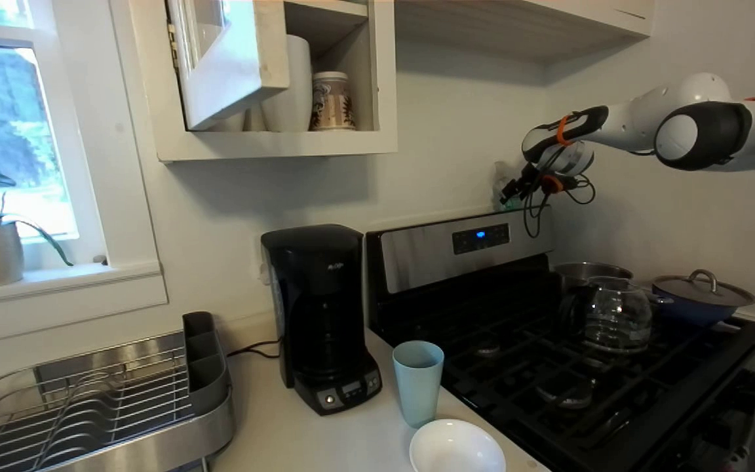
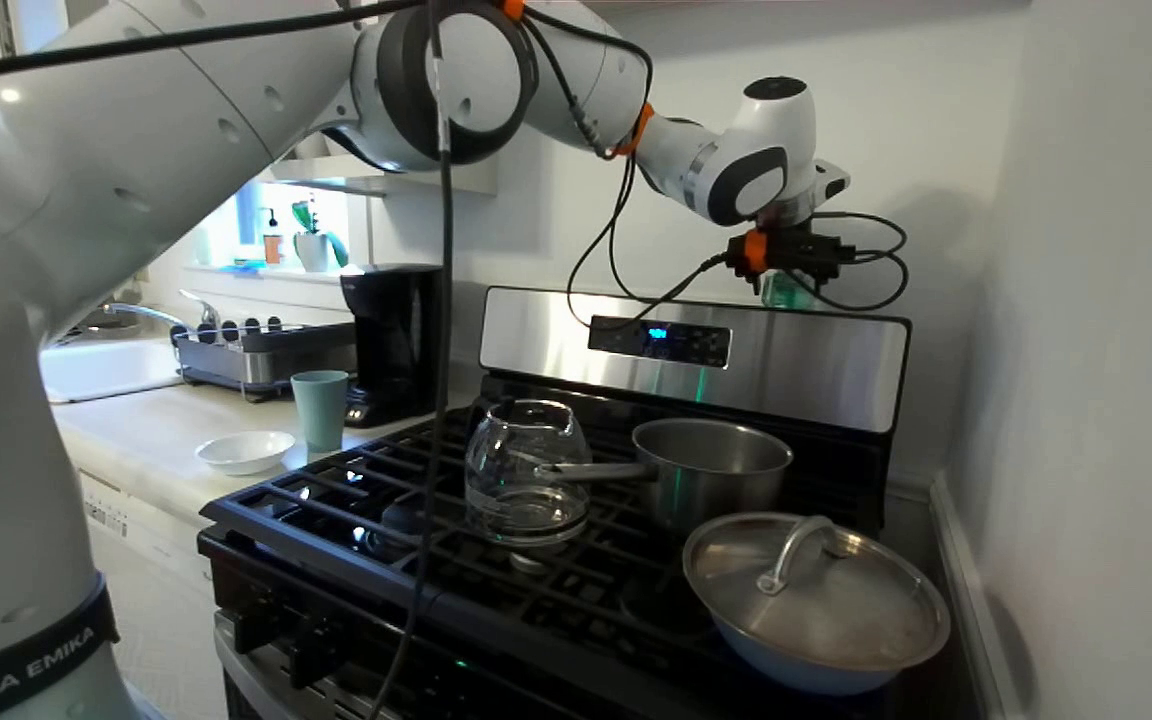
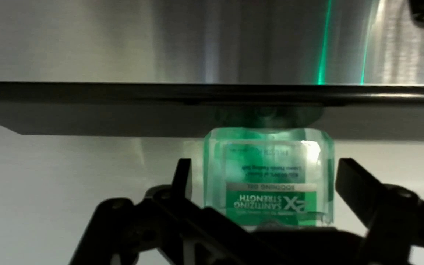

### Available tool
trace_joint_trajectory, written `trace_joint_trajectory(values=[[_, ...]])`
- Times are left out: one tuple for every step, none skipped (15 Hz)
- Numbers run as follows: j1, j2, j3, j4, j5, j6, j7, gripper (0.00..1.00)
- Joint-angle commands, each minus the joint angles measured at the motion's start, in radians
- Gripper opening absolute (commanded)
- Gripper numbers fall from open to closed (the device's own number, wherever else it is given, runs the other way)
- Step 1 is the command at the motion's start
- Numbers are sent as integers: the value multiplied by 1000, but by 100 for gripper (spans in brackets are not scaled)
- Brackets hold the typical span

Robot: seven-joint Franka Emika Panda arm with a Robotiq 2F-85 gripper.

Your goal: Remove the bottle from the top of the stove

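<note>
Claw (image 3: 265, 176) pointing down, its black fingers (image 3: 357, 191) spread wide to either side of the bottle (image 3: 267, 167), with no grip taken. The bottle, clear green with a sanitizing-gel label, stands upright on the narrow ledge (image 3: 105, 121) atop the back panel (image 2: 816, 365) of the stove (image 2: 576, 625), toward the right end. To its right a slim gap shows; to its left, the side of the display (image 2: 659, 342), the finger is so near that I cannot tell whether they touch. For a sound grasp, easing slightly left to centre would likely help, then bringing both fingers together evenly on the bottle's body. A straight lift seems wise before moving near, since ledge and far wall (image 2: 906, 120) leave little room for tipping. Nearer and lower sit a steel saucepan (image 2: 726, 490), a glass kettle (image 2: 526, 450) and a lidded pan (image 2: 821, 600), best passed over high. Farther left, on the counter (image 1: 325, 446), are a light blue cup (image 1: 417, 387), a white bowl (image 1: 457, 449) and a black coffee maker (image 1: 315, 314).
</note>
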Motion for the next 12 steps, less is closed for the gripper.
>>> trace_joint_trajectory(values=[[-21, 42, 34, 68, 23, -11, -34, 100], [-23, 44, 39, 72, 24, -13, -33, 100], [-25, 47, 44, 76, 24, -12, -34, 100], [-25, 53, 47, 82, 22, -4, -35, 100], [-25, 58, 49, 88, 19, -1, -34, 100], [-26, 62, 51, 92, 18, -2, -35, 100], [-26, 65, 52, 96, 18, -2, -36, 100], [-26, 68, 55, 99, 19, 2, -39, 100], [-27, 70, 58, 102, 20, 3, -41, 94], [-27, 75, 60, 108, 20, 10, -46, 72], [-27, 77, 60, 111, 18, 9, -45, 70], [-26, 78, 59, 113, 17, 8, -43, 69]])
